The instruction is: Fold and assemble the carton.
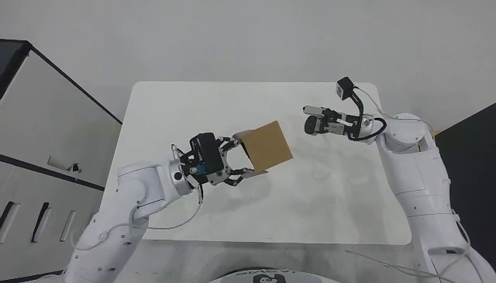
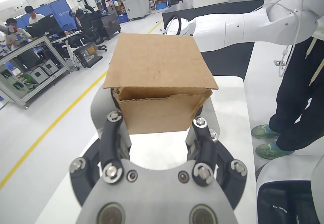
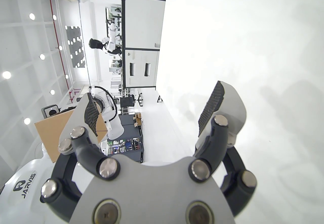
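The brown cardboard carton (image 1: 267,146) is lifted well above the middle of the white table (image 1: 325,205), tilted, with one open end and a loose flap turned toward my left gripper (image 1: 237,163). That gripper is shut on the carton (image 2: 157,70); its fingers (image 2: 101,106) press the two side walls at the open end, where a flap with a ragged edge hangs down. My right gripper (image 1: 309,119) hovers over the table's right half, a short way from the carton and apart from it. In its own view my right gripper (image 3: 155,93) is open and holds nothing, with the carton (image 3: 49,131) beyond one finger.
A black-framed white cabinet (image 1: 31,112) stands off the table's left edge. A dark surface (image 1: 473,128) lies past the right edge. The table has bare room at its far side and along its front. My right arm (image 2: 240,30) crosses behind the carton in the left wrist view.
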### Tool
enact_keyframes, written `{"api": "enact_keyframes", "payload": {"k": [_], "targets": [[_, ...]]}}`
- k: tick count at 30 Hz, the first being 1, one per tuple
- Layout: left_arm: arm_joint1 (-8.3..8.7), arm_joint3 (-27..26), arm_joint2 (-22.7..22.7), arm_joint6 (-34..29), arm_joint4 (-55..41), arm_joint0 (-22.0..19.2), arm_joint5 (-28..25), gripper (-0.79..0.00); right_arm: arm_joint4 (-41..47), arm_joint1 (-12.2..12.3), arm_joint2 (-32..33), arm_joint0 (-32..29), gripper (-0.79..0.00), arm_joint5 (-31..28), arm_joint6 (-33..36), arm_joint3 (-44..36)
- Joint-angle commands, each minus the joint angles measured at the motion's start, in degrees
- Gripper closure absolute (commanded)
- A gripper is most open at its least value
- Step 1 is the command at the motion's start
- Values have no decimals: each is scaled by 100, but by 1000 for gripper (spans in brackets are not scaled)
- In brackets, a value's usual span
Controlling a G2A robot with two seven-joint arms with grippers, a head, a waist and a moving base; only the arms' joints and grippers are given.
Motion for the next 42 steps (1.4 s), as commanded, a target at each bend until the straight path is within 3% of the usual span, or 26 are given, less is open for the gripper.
{"api": "enact_keyframes", "payload": {"k": [1, 8, 14, 18, 22, 26, 32, 40, 42], "targets": [[3, -208, -140, 125, -145, -66, 69, 0, 0, 0, 0, 0, -785, 0, 0, 0], [62, -805, -713, -167, -506, -265, -125, 0, 0, 0, 0, 0, -785, 0, 0, 0], [90, -1068, -874, -383, -678, -292, -210, 0, 0, 0, 0, 0, -785, 0, 0, 0], [104, -1231, -936, -388, -181, -277, -148, 0, 0, 0, 0, 0, -785, 0, 0, 0], [126, -1422, -946, -195, 953, -292, -66, 0, 0, 0, 0, 0, -785, 0, 0, 0], [175, -1422, -760, 681, 2785, -392, 154, 0, 0, 0, 0, 0, -785, 0, 0, 0], [257, -1422, -483, 2014, 5135, -75, 1524, 0, 0, 0, 0, 0, -785, 0, 0, 0], [262, -1422, -466, 2086, 5268, -5, 1658, 0, 0, 0, 0, 0, -785, 0, 0, 0], [257, -1422, -463, 2078, 5418, -53, 1915, 0, 0, 0, 0, 0, -785, 0, 0, 0]]}}
